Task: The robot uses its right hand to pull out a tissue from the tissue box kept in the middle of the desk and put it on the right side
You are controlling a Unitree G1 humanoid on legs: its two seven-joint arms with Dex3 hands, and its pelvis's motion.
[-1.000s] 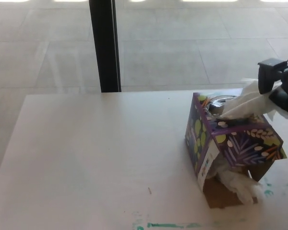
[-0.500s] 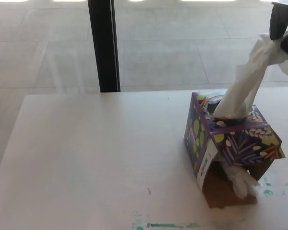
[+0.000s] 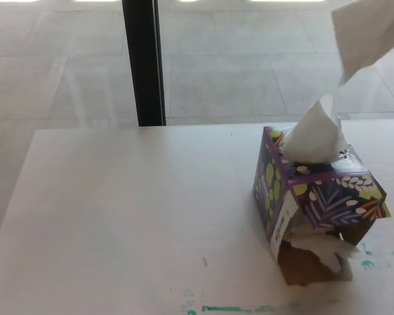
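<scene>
From my head camera, neither of my hands shows, so I cannot tell what my right hand is doing. A pulled tissue [image 3: 368,33] hangs in the air at about one o'clock, clear above the tissue box [image 3: 315,197] and apart from it. The box sits on the desk [image 3: 131,216] at about four o'clock, a fresh tissue [image 3: 313,134] standing up from its top opening. More crumpled tissue [image 3: 325,246] spills from its torn near side.
</scene>
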